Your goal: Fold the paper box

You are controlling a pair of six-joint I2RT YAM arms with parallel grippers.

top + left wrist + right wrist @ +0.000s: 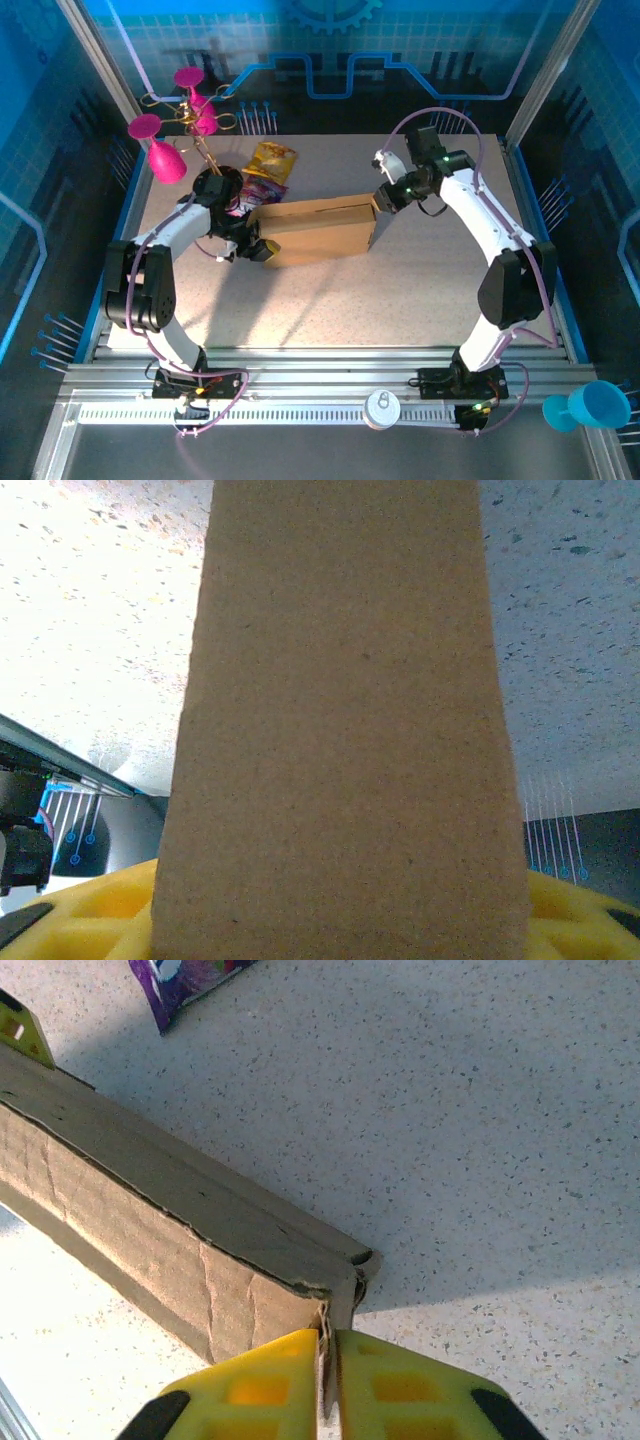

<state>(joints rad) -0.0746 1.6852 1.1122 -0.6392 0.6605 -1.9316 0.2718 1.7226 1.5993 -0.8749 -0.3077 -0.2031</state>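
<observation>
The paper box [320, 228] is a long brown cardboard block lying mid-table, its walls folded up. My left gripper [255, 245] is at its left end. In the left wrist view a cardboard panel [340, 730] spans the whole gap from one yellow finger [90, 910] to the other, so the jaws grip the box across its width. My right gripper [380, 200] is at the right end. In the right wrist view it [328, 1345] is shut on the thin end wall at the box's [150, 1220] corner, with frayed cardboard edges pinched between the pads.
A yellow snack packet [272, 160] and a purple packet [258, 190] lie just behind the box's left end. The purple packet [185, 980] also shows in the right wrist view. Pink goblets [165, 155] stand at the back left. A blue cup [590, 405] and a white lid [382, 408] rest on the front rail.
</observation>
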